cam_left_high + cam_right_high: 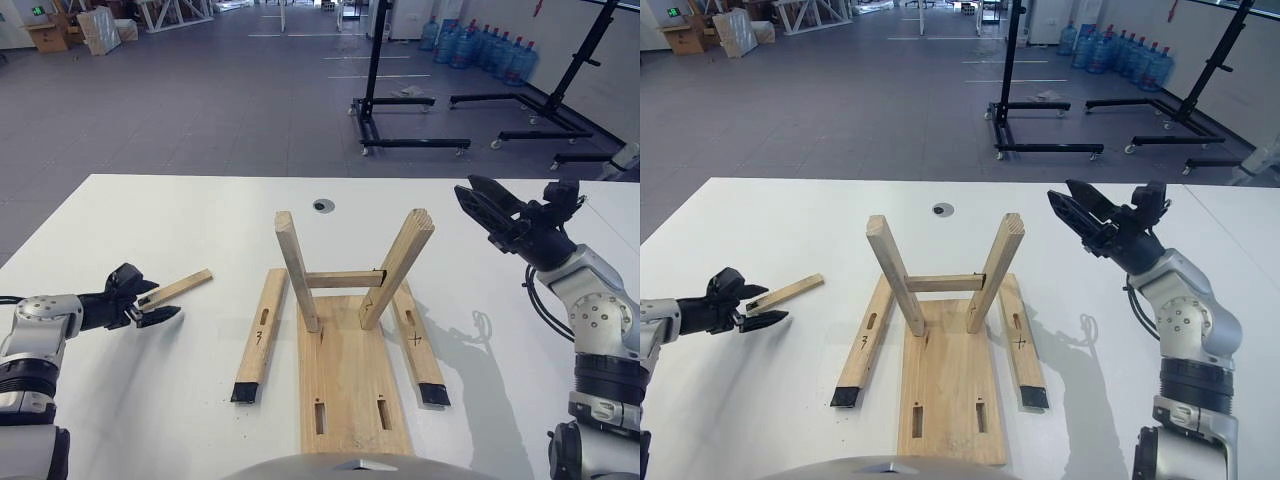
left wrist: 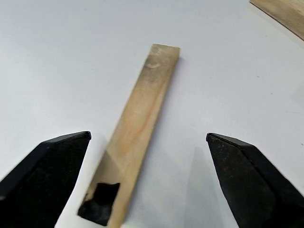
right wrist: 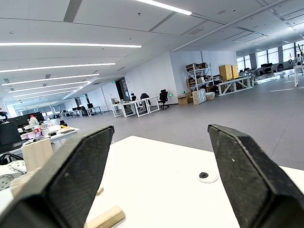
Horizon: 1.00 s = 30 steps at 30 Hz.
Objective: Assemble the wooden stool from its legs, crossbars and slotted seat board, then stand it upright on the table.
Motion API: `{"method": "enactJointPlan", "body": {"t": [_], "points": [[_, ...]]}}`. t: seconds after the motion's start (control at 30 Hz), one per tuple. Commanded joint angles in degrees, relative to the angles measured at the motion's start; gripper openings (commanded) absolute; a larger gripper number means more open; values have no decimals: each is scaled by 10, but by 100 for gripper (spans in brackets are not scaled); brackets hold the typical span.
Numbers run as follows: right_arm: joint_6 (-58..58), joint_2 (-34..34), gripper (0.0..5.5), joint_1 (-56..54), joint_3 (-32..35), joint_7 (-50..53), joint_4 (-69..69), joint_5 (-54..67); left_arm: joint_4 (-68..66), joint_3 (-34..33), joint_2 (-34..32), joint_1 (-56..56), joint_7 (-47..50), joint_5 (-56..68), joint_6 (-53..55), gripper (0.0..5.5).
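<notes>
Seat board (image 1: 352, 385) flat at my 12, near edge cut off. L gripper (image 1: 165, 300) at 9, wide open astride loose crossbar (image 1: 182, 286) end, no grip. Two legs (image 1: 297, 270) stand tilted in board, open table (image 1: 120, 220) beyond. R gripper (image 1: 468, 190) at 2, raised, open, empty.

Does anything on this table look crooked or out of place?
The two standing legs lean apart at their tops on the seat board, not straight. A loose crossbar lies off by the left claw.
</notes>
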<state>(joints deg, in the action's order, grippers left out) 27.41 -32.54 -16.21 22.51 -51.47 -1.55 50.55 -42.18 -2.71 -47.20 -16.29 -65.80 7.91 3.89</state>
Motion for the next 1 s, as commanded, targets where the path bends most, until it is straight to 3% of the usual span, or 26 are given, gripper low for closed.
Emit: {"method": "enactJointPlan", "body": {"t": [0.03,0.53,0.63,0.83,1.0], "points": [[9,-4,366,-5,-11,-3,12,-7,-7,17,-2,14,-18,-14,3,388],[8,0,366,6,-9,3,27,-2,0,39,8,31,5,-25,-5,168],[-3,3,366,-3,-8,15,20,-11,13,12,46,17,88,-18,-67,129],[-23,61,366,-35,18,82,44,18,133,-37,159,30,212,32,-150,128],[34,69,366,-14,61,83,103,149,238,-115,185,35,260,114,-149,128]]}}
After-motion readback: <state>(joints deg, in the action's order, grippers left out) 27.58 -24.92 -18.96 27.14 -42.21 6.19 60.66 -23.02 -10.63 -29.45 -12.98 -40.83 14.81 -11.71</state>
